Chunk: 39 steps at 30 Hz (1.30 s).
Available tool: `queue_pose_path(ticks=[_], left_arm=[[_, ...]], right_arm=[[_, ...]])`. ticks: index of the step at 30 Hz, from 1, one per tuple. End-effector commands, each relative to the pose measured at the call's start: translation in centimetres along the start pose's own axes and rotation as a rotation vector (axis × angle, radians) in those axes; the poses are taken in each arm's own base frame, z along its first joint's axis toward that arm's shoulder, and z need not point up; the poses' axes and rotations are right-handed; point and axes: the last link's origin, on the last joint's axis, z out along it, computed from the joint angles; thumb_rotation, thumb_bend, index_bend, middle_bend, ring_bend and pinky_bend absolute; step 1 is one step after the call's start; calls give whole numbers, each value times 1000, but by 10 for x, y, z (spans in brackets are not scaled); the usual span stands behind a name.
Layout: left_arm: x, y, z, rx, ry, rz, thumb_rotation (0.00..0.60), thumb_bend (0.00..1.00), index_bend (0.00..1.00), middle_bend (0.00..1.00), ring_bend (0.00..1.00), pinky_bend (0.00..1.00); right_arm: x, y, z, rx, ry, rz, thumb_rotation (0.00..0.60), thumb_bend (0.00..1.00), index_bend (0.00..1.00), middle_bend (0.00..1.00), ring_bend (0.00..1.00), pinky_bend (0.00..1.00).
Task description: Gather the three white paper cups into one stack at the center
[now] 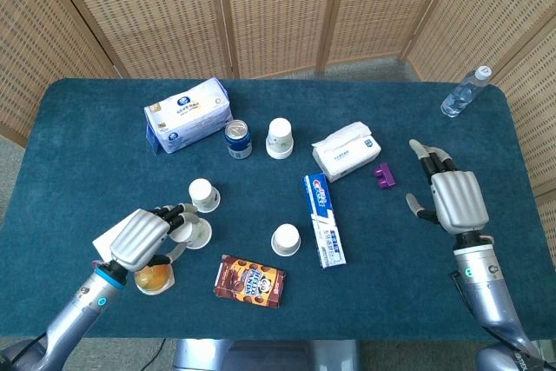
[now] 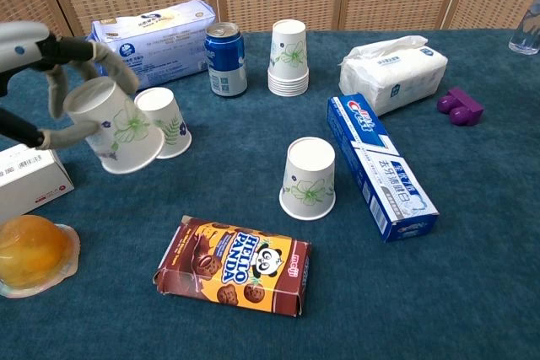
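Nearest on the desk (image 2: 472,292) lie the biscuit box (image 2: 234,266) and a jelly cup (image 2: 32,252). Just beyond, the left hand (image 2: 51,69) holds one cup (image 2: 116,124) off the cloth, tilted, fingers wrapped round its far side and thumb against its near side. A second cup (image 2: 166,121) stands upside down just behind it, nearly touching, and a third (image 2: 308,178) stands upside down near the centre, beside the toothpaste box (image 2: 380,164). The right hand (image 1: 450,199) hovers spread and holding nothing, well apart from them. Farther back are a cup stack (image 2: 288,58), a can (image 2: 225,58) and tissue packs (image 2: 148,33).

The likely trouble: the carried cup is tipped and thin-walled, so a tighter squeeze may crumple it, and swinging it toward the centre could knock over the neighbouring cup. Lowering it askew over the centre cup may topple that one instead of nesting.
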Motion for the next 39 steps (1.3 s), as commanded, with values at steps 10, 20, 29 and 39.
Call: queue_pose_path(ticks=[10, 20, 29, 39], left_arm=[[7, 29, 34, -110, 22, -34, 600, 466, 328, 276, 374, 548], [5, 52, 66, -186, 26, -64, 600, 465, 327, 276, 373, 544], [-4, 76, 94, -254, -10, -82, 600, 465, 327, 275, 370, 540], [-15, 93, 113, -283, -42, -72, 600, 465, 327, 274, 366, 531]], right_arm=[[5, 5, -5, -12, 11, -75, 600, 371, 11, 196, 160, 526], [13, 9, -11, -23, 11, -86, 600, 371, 11, 189, 157, 527], [20, 14, -15, -39, 19, -92, 600, 369, 10, 186, 157, 526], [25, 22, -19, -60, 29, -84, 600, 370, 6, 186, 158, 526]])
